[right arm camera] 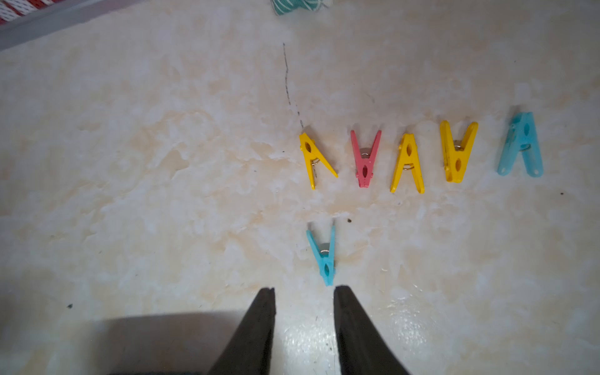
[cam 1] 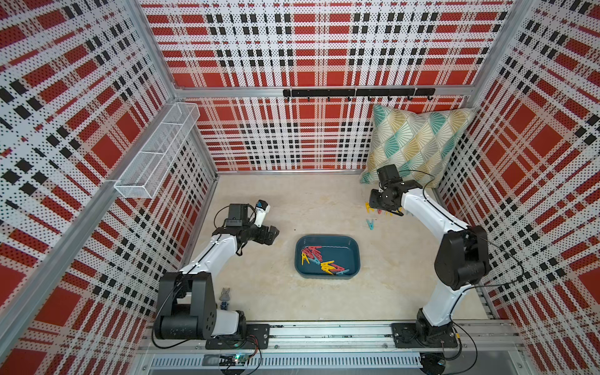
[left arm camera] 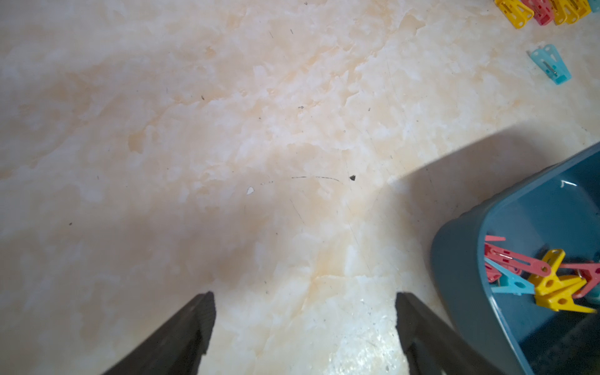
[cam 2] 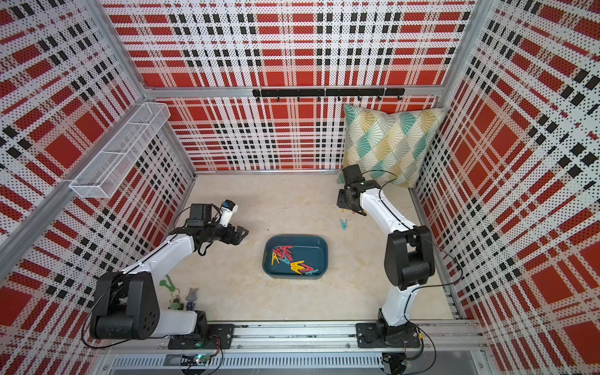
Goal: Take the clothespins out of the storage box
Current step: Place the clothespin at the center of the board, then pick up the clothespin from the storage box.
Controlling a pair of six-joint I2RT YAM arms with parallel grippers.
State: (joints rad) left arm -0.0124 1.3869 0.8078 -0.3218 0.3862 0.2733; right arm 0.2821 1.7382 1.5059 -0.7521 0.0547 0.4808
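Gleaming tabletop [cam 1: 308, 201], storage box [cam 1: 344, 255], plaid walls [cam 1: 324, 42]

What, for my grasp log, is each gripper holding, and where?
Nothing. The left gripper is open; the right gripper is open, a blue clothespin lying free before it.

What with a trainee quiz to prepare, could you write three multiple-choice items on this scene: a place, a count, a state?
1. Where is the lone blue clothespin?
A) on the table, outside the storage box
B) inside the box
C) held in the air

2. How many clothespins form the row in the right wrist view?
A) three
B) five
C) eight

3. How is the left tool?
A) shut on a clothespin
B) shut, empty
C) open, empty

Answers:
1 A, it lies flat on bare table.
2 B, they run yellow, red, yellow, yellow, blue.
3 C, bare table shows between its spread fingers.
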